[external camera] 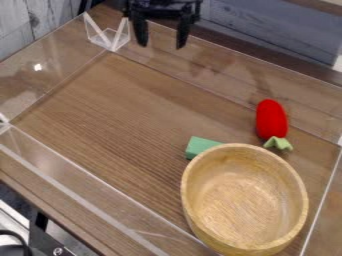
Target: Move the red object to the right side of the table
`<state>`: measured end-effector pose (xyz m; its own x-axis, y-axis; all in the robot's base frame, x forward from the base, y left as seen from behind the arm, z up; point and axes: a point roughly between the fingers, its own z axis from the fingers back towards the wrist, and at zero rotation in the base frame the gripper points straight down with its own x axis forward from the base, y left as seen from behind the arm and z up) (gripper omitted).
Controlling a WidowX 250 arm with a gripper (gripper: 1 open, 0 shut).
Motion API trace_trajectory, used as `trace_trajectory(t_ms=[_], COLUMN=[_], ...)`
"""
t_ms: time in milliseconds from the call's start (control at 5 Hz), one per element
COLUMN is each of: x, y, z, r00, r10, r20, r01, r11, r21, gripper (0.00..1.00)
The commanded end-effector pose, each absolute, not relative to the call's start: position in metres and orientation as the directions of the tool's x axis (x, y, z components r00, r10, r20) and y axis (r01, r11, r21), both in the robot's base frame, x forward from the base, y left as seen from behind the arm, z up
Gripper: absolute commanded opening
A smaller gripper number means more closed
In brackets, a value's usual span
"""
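Camera view. Small rounded-oblong bright red toy fruit with green leafy end (271, 119): lies on the brown wood-grain tabletop (120, 110), beyond the round light wooden bowl (190, 206), leafy end towards it. Dark two-fingered gripper (162, 32): well apart from the bowl, farther off than the fruit; fingers spread wide, nothing between them. Handling (judged): fruit probably light, fairly firm, smooth enough to slip or roll if pinched off-centre. Suggested grasp: across the narrow width at mid-body, clear of the leafy end, which may bend.
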<state>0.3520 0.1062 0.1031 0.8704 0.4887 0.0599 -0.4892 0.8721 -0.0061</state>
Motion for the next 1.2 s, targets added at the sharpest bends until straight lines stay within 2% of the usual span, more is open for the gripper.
trace_trajectory(t_ms=[0,400,800,1000], x=[0.355,0.369,0.371,0.372], y=[0.127,0.153,0.145,0.139], z=[0.112,0.126,0.126,0.139], r00=[0.879,0.917,0.963,0.968], r10=[0.462,0.371,0.223,0.193], r20=[0.121,0.145,0.155,0.159], r01=[-0.463,-0.370,-0.219,-0.188], r11=[0.886,0.928,0.975,0.981], r21=[-0.018,-0.035,-0.042,-0.048], gripper=[1.00,1.00,1.00,1.00])
